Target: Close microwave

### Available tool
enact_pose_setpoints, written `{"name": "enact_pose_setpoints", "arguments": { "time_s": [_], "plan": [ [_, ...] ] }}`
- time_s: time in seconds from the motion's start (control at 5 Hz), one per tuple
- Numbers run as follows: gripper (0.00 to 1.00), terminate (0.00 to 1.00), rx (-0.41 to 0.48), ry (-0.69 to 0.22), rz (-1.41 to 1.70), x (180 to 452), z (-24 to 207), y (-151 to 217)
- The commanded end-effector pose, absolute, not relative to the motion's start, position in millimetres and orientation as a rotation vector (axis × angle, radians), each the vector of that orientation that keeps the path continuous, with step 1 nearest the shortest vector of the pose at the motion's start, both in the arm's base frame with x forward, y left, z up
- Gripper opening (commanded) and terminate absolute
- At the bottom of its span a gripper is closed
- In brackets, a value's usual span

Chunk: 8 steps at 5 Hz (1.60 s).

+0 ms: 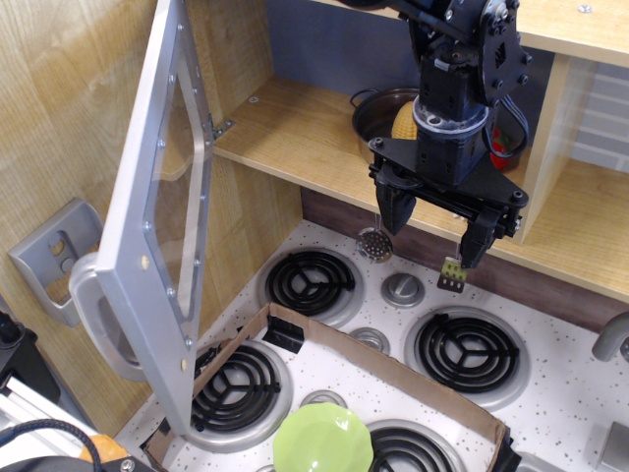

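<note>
The microwave's wide grey door with its clear window stands swung wide open to the left, edge-on to the camera. Its curved grey handle sticks out at the lower left. The wooden interior lies open behind it and holds a dark pot with something yellow inside. My black gripper hangs open and empty to the right of the door, in front of the interior's front edge and above the stove. It is well apart from the door.
A small grey holder is fixed to the wooden wall at left. Below are a white stove top with black burners, a cardboard strip, a green plate, a hanging slotted spoon and a grey faucet.
</note>
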State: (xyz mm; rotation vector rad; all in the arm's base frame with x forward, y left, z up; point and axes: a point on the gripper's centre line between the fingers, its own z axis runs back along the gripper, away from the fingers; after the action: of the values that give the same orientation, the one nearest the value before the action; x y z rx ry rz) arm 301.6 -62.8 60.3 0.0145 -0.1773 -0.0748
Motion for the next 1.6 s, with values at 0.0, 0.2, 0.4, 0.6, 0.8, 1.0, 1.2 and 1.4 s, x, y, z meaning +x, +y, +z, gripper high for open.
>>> {"name": "enact_pose_setpoints", "arguments": {
  "time_s": [0.0, 0.2, 0.4, 0.6, 0.8, 1.0, 1.2, 1.4],
  "plan": [
    [1.0, 0.0, 0.014, -0.177, -0.075, 301.6, 60.3, -62.8],
    [1.0, 0.0, 0.089, -0.178, -0.089, 298.7, 82.9, -58.3],
    [1.0, 0.0, 0.178, -0.168, -0.116, 292.9, 110.4, -47.3],
    [1.0, 0.0, 0.225, -0.15, -0.18, 280.2, 136.5, -26.6],
    [1.0, 0.0, 0.283, -0.094, -0.245, 259.2, 159.7, -2.6],
    [1.0, 0.0, 0.339, -0.046, -0.276, 241.1, 176.9, 10.9],
    [1.0, 0.0, 0.375, 0.0, -0.313, 223.9, 186.8, 21.7],
    [1.0, 0.0, 0.405, 0.046, -0.314, 211.5, 193.6, 31.9]
  ]
}}
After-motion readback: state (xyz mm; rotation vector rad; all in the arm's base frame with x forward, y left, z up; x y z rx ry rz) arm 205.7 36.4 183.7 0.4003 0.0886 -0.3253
